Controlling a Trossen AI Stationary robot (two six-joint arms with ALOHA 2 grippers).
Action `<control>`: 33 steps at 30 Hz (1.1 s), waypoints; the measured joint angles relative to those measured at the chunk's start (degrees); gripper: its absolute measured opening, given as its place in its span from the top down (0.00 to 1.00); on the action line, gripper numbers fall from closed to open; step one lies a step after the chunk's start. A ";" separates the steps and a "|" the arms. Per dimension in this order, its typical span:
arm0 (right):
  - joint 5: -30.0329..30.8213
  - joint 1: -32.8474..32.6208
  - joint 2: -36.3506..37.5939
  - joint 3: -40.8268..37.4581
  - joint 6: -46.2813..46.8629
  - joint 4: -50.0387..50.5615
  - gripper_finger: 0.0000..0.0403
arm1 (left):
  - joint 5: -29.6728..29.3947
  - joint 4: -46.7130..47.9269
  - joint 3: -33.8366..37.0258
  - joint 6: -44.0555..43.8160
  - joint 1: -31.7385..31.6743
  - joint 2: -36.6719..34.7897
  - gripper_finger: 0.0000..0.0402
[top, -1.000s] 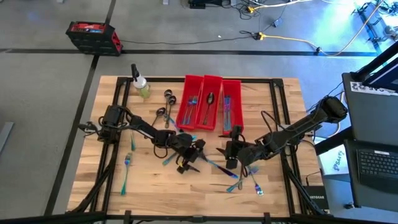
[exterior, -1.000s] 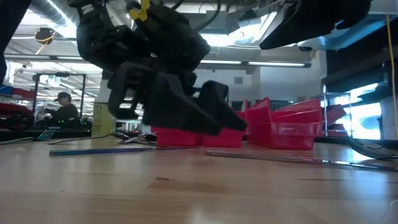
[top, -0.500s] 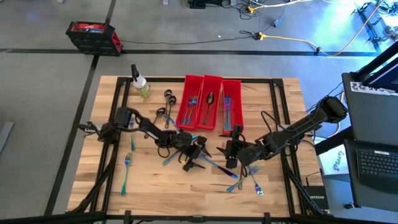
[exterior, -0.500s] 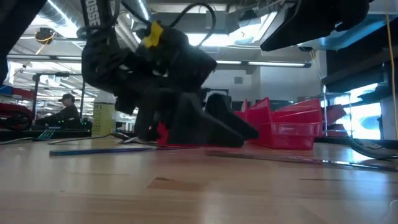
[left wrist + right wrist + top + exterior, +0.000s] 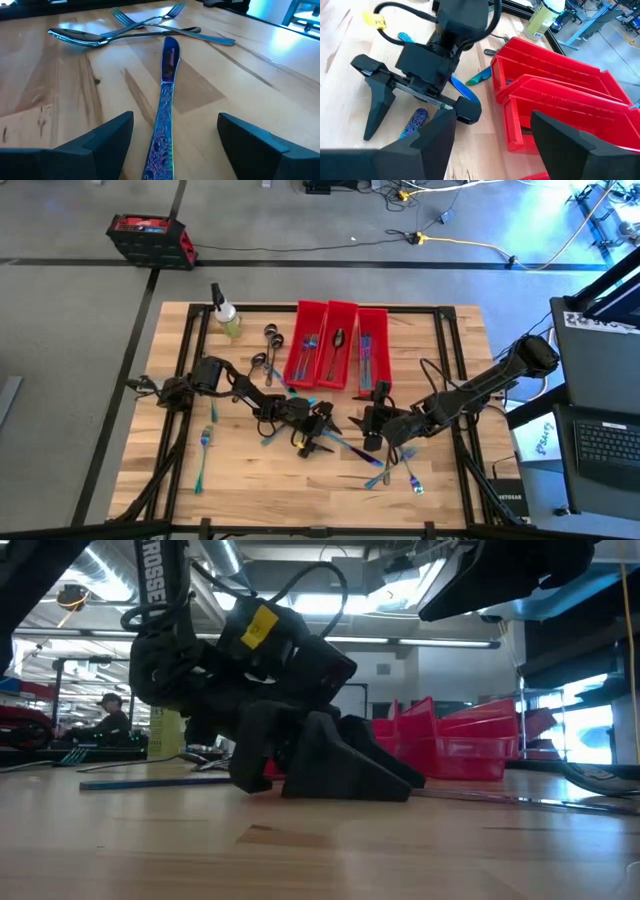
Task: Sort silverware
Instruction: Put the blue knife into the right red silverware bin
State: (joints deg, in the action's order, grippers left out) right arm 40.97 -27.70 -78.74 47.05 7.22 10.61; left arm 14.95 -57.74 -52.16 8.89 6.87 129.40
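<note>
An iridescent blue knife (image 5: pixel 167 85) lies flat on the wooden table (image 5: pixel 240 480), near its middle. My left gripper (image 5: pixel 175 120) is open and low over the table, one finger on each side of the knife's patterned handle (image 5: pixel 161 145), not touching it. The same gripper shows in the high view (image 5: pixel 316 436) and the low view (image 5: pixel 330 780). My right gripper (image 5: pixel 374 427) hangs open above the table to the right of it, holding nothing. Other silverware (image 5: pixel 125 30) lies crossed beyond the knife's tip.
Three long red bins (image 5: pixel 337 345) stand side by side at the far middle with some silverware in them. A spray bottle (image 5: pixel 228 318) stands at the far left, dark spoons (image 5: pixel 270 336) beside it. Forks (image 5: pixel 204 442) lie near left, more pieces (image 5: pixel 395 472) near right.
My left gripper has come down toward the table and a little toward its right edge, tipping its fingers lower. Its fingers have stayed open and now stand on either side of the knife's handle. The knife has not moved.
</note>
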 joint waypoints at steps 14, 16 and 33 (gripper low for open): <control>-0.02 -0.01 0.00 0.00 -0.01 -0.09 0.40 | -1.12 2.22 -0.63 -0.56 0.03 1.45 0.58; -0.02 -0.01 0.00 0.00 -0.02 -0.09 0.40 | -1.23 3.15 -0.67 -0.50 -0.19 1.45 0.64; -0.69 0.00 0.00 0.00 -0.02 -0.18 0.40 | -3.93 4.19 -0.63 -2.16 -0.73 1.36 0.90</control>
State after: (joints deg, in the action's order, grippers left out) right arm 40.28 -27.70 -78.74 47.05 7.20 10.43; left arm 11.03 -53.55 -52.80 6.72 6.14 130.76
